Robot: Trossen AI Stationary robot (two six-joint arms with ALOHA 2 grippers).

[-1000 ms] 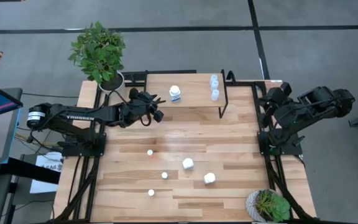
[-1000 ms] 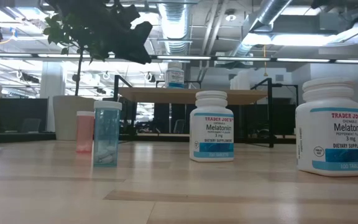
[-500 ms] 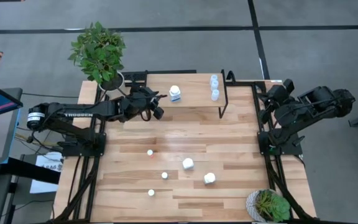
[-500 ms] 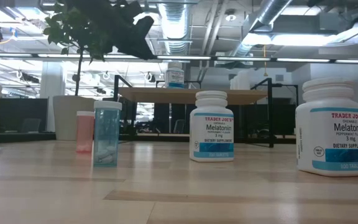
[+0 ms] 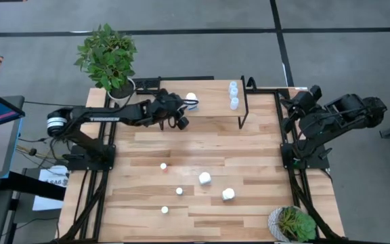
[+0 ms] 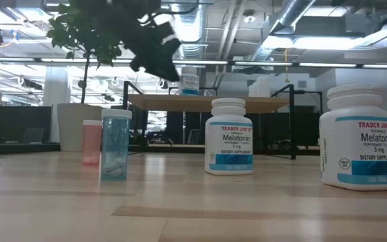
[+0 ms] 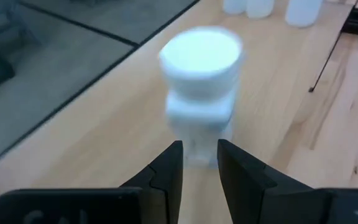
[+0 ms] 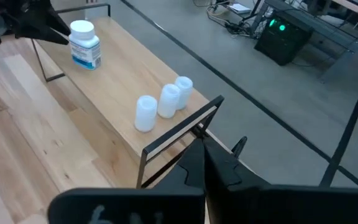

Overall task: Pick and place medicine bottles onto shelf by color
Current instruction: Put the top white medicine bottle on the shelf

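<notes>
Round-capped white bottle [image 7: 199, 87] on wooden shelf [image 5: 212, 105]

Left end effector [image 7: 199, 163] reaches out, fingers slightly parted; right end effector [image 8: 205, 163] waits folded, closed.

Both arms are matte black, the left arm [image 5: 103, 116] lettered white, ending in tapered black fingers [image 7: 166, 171].

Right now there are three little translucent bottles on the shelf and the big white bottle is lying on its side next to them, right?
Not quite. The white bottle is standing upright, not lying down; the right wrist view shows it. The three translucent bottles are on the shelf, grouped at its other end, and the left gripper is by the white bottle.
</notes>
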